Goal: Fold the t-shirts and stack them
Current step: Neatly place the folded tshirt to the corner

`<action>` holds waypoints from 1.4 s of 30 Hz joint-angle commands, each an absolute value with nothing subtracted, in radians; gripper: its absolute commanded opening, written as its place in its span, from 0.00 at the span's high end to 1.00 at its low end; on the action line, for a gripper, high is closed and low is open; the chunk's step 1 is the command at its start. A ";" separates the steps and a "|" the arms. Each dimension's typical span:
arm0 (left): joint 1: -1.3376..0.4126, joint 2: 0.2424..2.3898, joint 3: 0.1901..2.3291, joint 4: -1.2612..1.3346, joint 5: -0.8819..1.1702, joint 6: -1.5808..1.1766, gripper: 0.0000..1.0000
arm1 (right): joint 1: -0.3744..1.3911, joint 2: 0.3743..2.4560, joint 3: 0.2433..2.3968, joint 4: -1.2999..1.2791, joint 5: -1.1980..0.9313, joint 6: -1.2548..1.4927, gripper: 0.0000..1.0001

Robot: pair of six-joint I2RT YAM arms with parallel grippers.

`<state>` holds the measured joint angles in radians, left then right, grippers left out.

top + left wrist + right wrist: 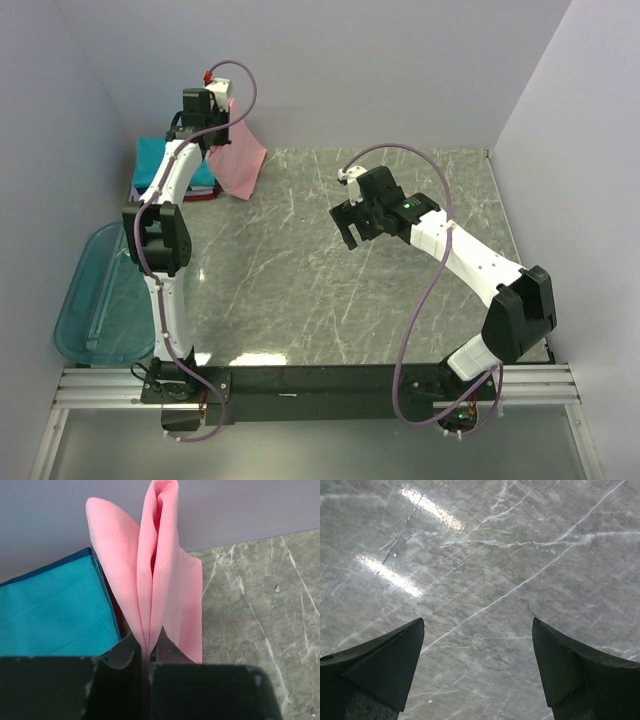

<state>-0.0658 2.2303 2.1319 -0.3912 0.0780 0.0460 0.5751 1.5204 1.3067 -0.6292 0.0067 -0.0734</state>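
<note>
My left gripper (215, 125) is at the far left corner, shut on the light pink t-shirt (240, 160), which hangs folded from it above the table beside the stack. In the left wrist view the pink t-shirt (155, 575) is pinched between the closed fingers (125, 652). The folded teal t-shirt (55, 610) tops a stack (160, 170) with red and white edges just left of the pink one. My right gripper (352, 218) is open and empty over the middle of the table; its fingers (390, 660) stand wide apart above bare marble.
A translucent blue plastic bin (95, 295) lies on the table's near left corner. The grey marble table (340, 290) stretches between the arms. White walls close the back and sides.
</note>
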 commanded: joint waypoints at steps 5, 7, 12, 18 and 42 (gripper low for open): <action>-0.063 2.080 2.174 -0.391 0.072 0.075 1.00 | 0.569 1.476 1.324 -0.624 0.014 -0.074 0.05; -0.063 2.071 2.181 -0.397 0.074 0.066 1.00 | 0.569 1.476 1.325 -0.626 0.015 -0.075 0.05; -0.064 2.065 2.213 -0.429 0.081 0.049 1.00 | 0.569 1.470 1.325 -0.627 0.015 -0.075 0.05; -0.063 2.046 2.244 -0.440 0.081 0.037 1.00 | 0.568 1.471 1.324 -0.627 0.017 -0.074 0.04; -0.031 1.990 2.226 -0.440 0.055 0.044 1.00 | 0.569 1.483 1.335 -0.635 0.018 -0.066 0.04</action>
<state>-0.0368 2.0575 2.1796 -0.4774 0.0620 0.0414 0.5747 1.5204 1.3067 -0.6334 0.0074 -0.0719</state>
